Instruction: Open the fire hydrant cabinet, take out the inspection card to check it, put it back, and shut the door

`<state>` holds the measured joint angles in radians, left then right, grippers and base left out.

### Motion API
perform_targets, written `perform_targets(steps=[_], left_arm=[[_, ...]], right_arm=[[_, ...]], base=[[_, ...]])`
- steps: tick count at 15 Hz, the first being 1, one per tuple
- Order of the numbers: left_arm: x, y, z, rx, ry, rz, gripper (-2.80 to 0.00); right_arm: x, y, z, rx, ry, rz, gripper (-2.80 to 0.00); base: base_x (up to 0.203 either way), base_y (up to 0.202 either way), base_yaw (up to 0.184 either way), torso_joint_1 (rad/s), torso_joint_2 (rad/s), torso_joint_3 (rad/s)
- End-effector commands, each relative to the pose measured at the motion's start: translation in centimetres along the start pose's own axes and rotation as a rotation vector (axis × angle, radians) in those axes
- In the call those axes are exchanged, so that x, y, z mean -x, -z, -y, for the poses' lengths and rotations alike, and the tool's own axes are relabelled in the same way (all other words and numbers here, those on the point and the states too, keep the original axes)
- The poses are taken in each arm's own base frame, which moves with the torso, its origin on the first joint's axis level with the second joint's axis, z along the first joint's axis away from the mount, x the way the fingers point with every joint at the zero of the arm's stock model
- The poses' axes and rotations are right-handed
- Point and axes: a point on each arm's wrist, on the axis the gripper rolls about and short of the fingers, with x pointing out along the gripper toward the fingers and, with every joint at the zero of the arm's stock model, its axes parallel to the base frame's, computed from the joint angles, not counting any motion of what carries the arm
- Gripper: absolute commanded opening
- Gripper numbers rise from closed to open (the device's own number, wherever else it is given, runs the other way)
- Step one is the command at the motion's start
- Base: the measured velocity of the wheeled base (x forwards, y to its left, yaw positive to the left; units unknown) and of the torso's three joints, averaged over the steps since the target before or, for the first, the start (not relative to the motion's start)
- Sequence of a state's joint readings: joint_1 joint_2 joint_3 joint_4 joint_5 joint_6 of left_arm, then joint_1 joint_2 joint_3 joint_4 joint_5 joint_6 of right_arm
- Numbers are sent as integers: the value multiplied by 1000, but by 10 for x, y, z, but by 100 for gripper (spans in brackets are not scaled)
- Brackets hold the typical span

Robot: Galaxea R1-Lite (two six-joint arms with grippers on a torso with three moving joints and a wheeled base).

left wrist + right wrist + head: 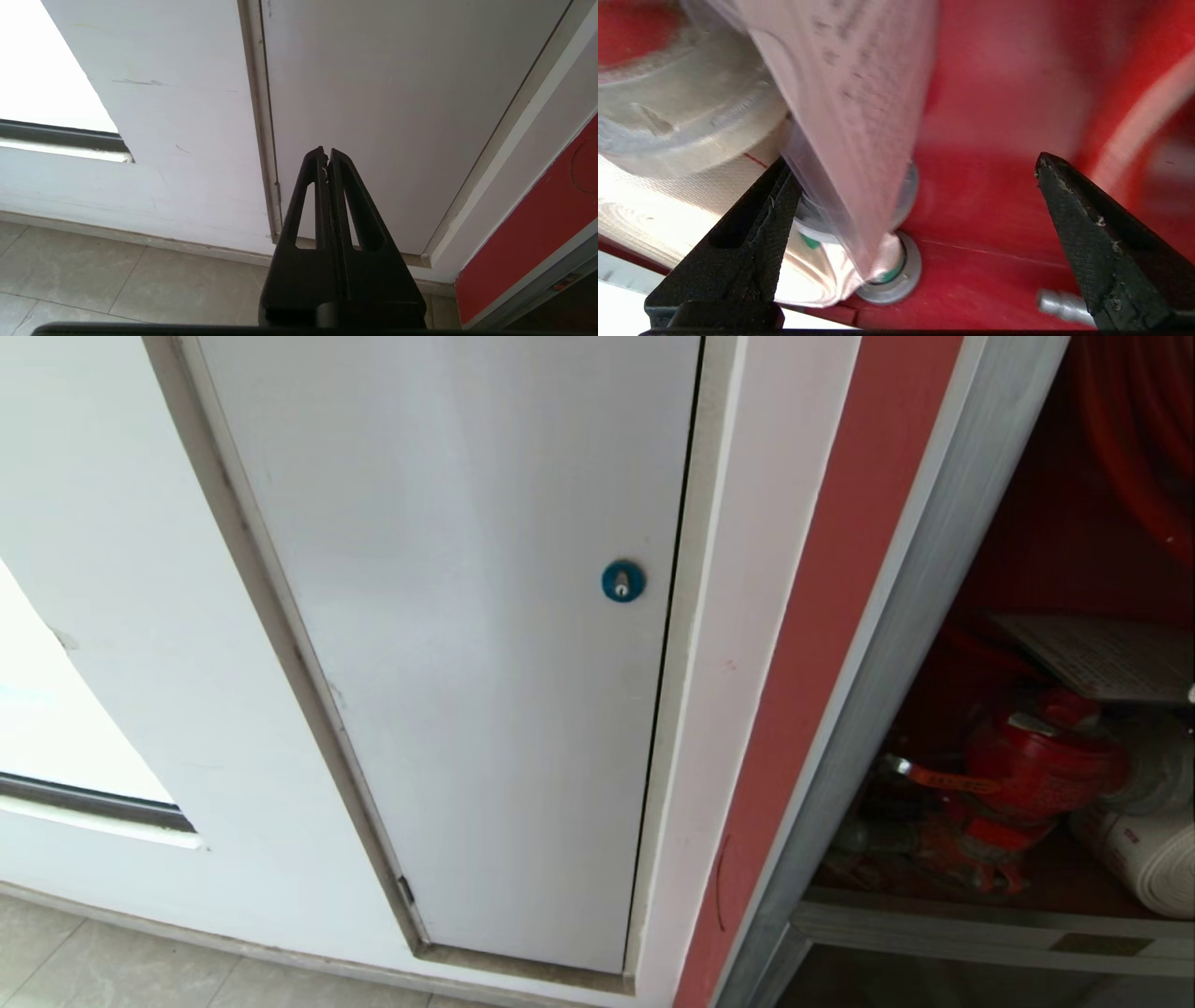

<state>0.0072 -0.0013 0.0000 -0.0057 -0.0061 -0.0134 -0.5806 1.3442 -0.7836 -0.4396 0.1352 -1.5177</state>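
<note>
Head view: fire hydrant cabinet [934,616] stands open at right; inspection card [1102,658] lies flat above the red valve [1036,770], white rolled hose [1153,854] beside it. Left wrist view: left hand [328,156] closed, empty, facing the white panel [397,93]. Right wrist view: right hand [920,196] wide open inside the cabinet, card just beside one finger, not gripped.

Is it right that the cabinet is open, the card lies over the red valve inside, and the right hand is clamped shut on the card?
Not quite. The right wrist view shows the right hand wide open, with the card between its fingers, not clamped. The rest holds: the head view shows the cabinet open and the card above the red valve.
</note>
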Motion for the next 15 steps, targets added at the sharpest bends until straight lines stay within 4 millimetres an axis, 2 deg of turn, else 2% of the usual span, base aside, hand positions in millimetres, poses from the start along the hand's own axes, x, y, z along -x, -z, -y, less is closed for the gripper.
perform_targets(steps=[1,10,11,15], left_arm=[[0,0,0,0,0,-1,-280],[0,0,0,0,0,-1,-280],[0,0,0,0,0,-1,-280],[0,0,0,0,0,-1,-280]], right_arm=[[-5,1,-4,8,-18,4,0],[-11,1,-8,8,-39,20,0],[-11,0,-7,8,-37,26,-280],[-8,0,-7,7,-33,28,-280]], base=[[0,0,0,0,0,0],[0,0,0,0,0,0],[0,0,0,0,0,0],[0,0,0,0,0,0]])
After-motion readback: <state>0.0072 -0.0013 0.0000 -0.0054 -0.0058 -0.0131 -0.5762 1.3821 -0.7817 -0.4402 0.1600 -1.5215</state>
